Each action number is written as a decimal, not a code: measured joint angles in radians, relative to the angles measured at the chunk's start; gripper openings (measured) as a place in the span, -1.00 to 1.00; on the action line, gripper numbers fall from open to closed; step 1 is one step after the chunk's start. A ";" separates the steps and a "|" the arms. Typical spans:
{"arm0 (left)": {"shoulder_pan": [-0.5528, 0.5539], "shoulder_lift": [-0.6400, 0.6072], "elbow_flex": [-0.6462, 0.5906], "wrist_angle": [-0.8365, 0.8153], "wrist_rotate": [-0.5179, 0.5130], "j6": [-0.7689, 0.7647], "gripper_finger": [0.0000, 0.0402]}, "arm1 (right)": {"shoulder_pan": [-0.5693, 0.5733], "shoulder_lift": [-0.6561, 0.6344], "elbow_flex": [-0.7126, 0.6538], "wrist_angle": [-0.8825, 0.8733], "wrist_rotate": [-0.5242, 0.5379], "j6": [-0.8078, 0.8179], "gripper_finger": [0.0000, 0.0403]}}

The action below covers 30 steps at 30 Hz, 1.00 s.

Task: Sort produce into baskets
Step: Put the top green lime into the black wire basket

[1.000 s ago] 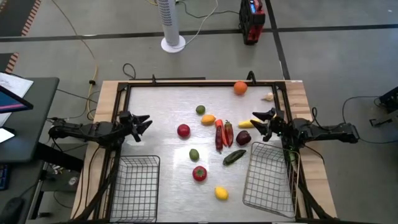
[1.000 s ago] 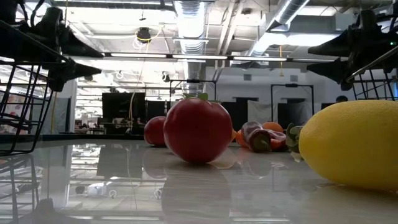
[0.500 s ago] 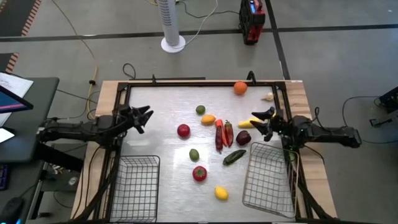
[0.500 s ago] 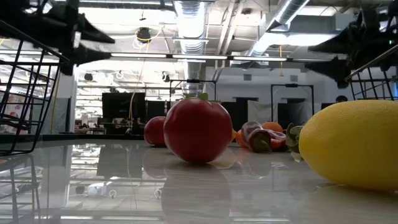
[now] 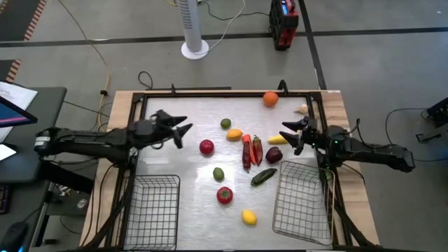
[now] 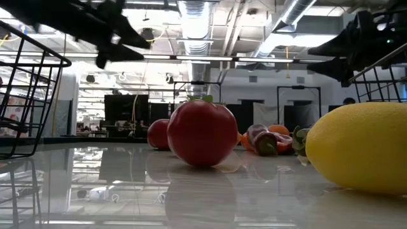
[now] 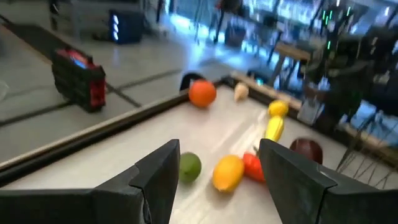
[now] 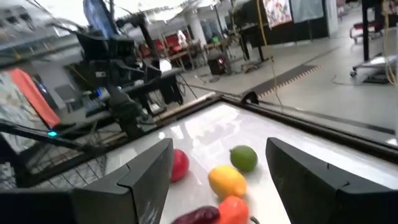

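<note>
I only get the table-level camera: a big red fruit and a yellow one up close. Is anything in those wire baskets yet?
Observer: No. From above, neither the left basket nor the right basket holds any produce.
Operator: What is the dark shape at my upper left?
Observer: The left tool, open, hovering beside a red apple.
Operator: And the one at my upper right?
Observer: The right tool, open too, well above the table, by the yellow produce behind a dark plum near the right basket's far edge.
</note>
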 joint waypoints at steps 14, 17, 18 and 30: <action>0.193 0.609 0.430 -0.066 0.390 0.290 0.04 | -0.041 0.193 0.002 0.030 -0.117 -0.017 0.42; 0.203 0.710 0.521 -0.145 0.402 0.318 0.04 | -0.035 0.233 0.002 0.058 -0.117 0.011 0.42; 0.205 0.741 0.551 -0.175 0.402 0.323 0.04 | -0.028 0.245 0.002 0.076 -0.117 0.015 0.42; 0.212 0.954 0.732 -0.276 0.342 0.305 0.21 | 0.094 0.363 0.003 0.208 -0.039 -0.016 0.42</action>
